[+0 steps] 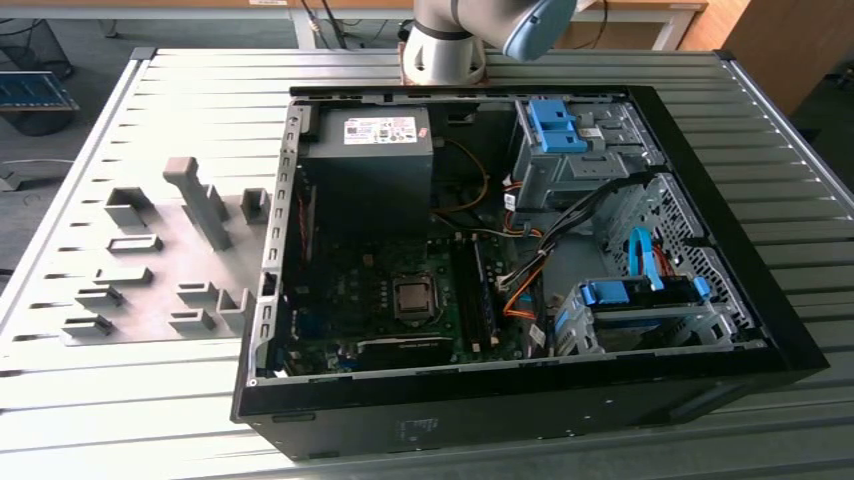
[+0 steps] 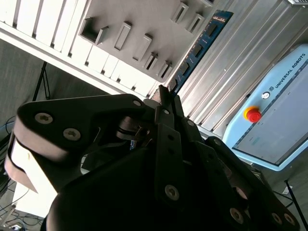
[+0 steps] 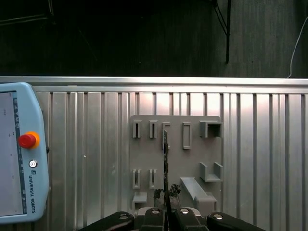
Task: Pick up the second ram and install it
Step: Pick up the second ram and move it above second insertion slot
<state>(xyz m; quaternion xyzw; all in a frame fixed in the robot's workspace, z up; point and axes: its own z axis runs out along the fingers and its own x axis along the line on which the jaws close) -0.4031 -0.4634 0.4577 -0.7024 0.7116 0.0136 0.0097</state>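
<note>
In both wrist views my gripper (image 2: 165, 95) (image 3: 165, 196) is shut on the second ram (image 2: 199, 45) (image 3: 165, 159), a thin blue-green board with a row of black chips. The ram sticks out from between the fingertips and hangs well above the grey holder plate (image 3: 192, 159) (image 2: 120, 14). It appears edge-on in the first wrist view. In the exterior view the open computer case (image 1: 787, 340) lies on the slatted table, with the dark memory slots (image 1: 477, 295) beside the processor socket (image 1: 414, 297). The arm's base (image 1: 441, 45) stands behind the case.
The grey holder plate (image 1: 147, 270) lies on the exterior view's left of the case. A pale blue teach pendant (image 3: 19, 154) (image 2: 274, 115) rests on the slatted table beside the plate. Inside the case are a power supply (image 1: 374, 150), cables and blue drive-bay clips (image 1: 641, 292).
</note>
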